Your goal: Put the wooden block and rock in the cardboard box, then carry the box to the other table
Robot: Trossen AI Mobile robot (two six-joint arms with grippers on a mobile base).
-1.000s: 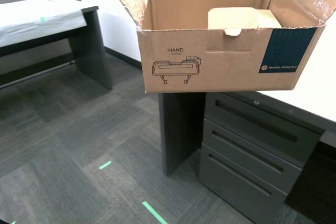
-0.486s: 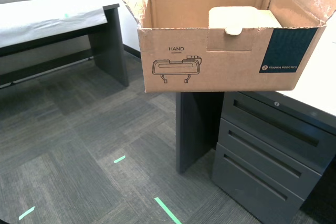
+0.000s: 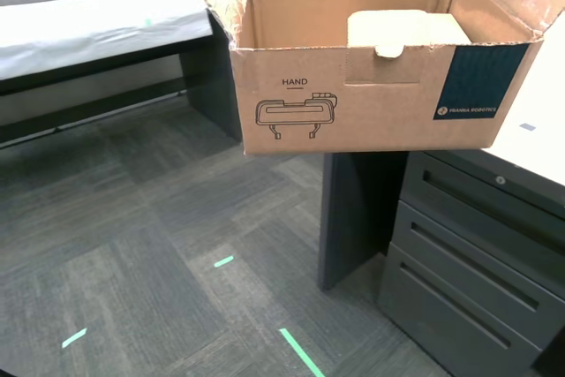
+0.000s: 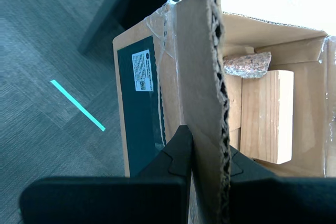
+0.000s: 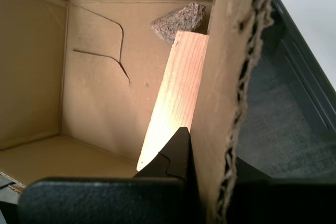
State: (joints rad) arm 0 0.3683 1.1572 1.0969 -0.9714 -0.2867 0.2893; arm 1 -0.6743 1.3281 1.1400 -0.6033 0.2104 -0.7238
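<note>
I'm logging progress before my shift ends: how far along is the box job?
Loading looks done: the wooden block and the rock lie inside the cardboard box. In hand: my first gripper and my second gripper each clamp a flap, with the box held off the floor. Left: reaching the other table and setting the box down.

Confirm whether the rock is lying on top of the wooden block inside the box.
No: in the second wrist view the rock lies on the box floor beyond one end of the wooden block, not on top of it.
</note>
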